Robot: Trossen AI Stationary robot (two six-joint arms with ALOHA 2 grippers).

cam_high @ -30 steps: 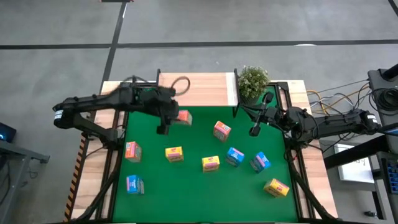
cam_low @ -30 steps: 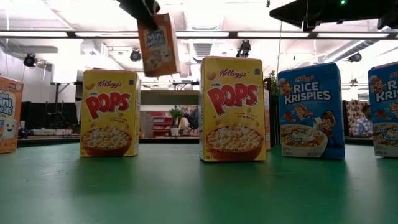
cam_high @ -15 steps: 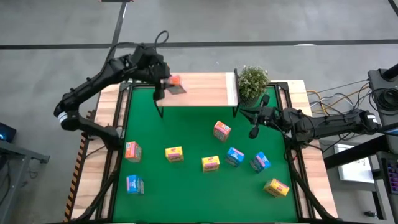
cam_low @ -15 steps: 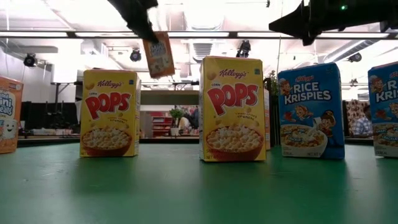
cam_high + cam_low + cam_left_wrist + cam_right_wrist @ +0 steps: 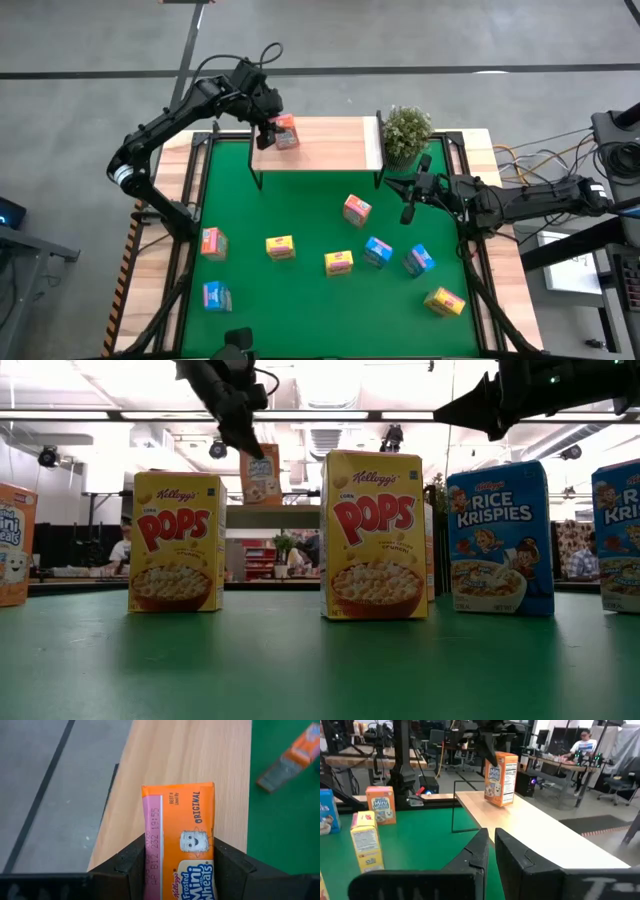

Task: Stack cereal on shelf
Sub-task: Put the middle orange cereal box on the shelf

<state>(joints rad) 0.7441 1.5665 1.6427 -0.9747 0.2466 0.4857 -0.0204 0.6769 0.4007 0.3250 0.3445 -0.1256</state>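
The left gripper clenched an orange-pink cereal box upright over the shelf at its nine o'clock end (probably leaving room for more). The right gripper waited, fingers nearly together.

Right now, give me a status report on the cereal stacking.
Left gripper shut on orange box, at shelf left end. Right gripper shut, idle by plant. Eight boxes on mat. Shelf otherwise bare.

My two dark fingers clamp an orange-pink Frosted Mini-Wheats cardboard box at bottom centre, over the light-wood shelf board.
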